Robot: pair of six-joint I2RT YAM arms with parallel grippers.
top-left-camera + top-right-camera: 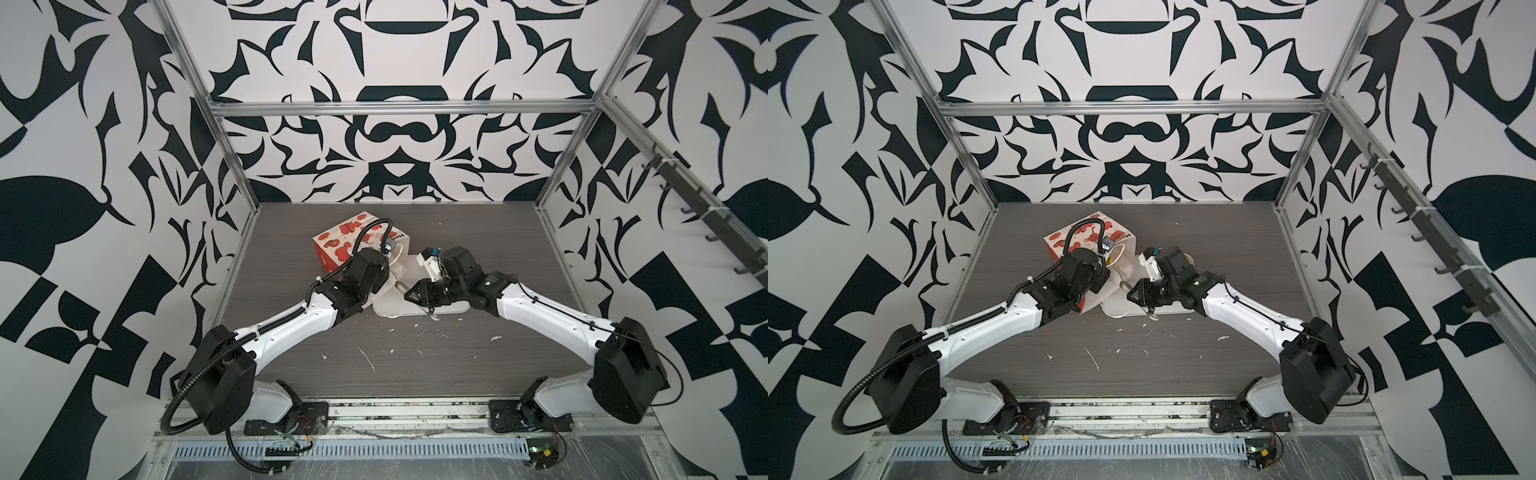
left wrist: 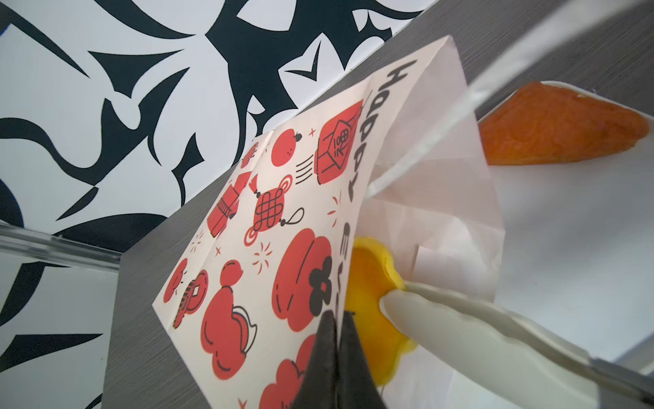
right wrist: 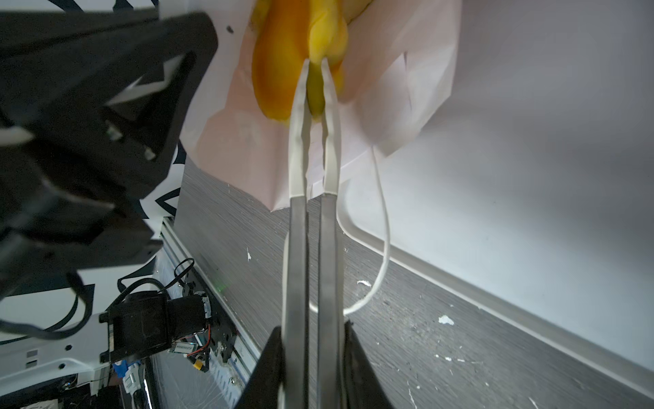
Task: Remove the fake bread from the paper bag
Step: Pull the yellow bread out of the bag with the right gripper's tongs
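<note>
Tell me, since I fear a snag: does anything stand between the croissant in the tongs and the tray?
Nothing visible does. The tongs pinch the yellow croissant at the open mouth of the paper bag, whose edge the left gripper pinches; the white tray lies just beyond.

- White paper bag with red printed pictures (image 2: 269, 248) lies on its side on the grey surface (image 1: 415, 353), mouth open.
- Yellow toy pastry (image 2: 368, 283) sits in the bag's mouth, pinched between white-tipped tongs (image 2: 424, 311).
- Orange-brown triangular toy pastry (image 2: 552, 124) lies flat on a white tray (image 2: 566, 248) beside the bag.
</note>
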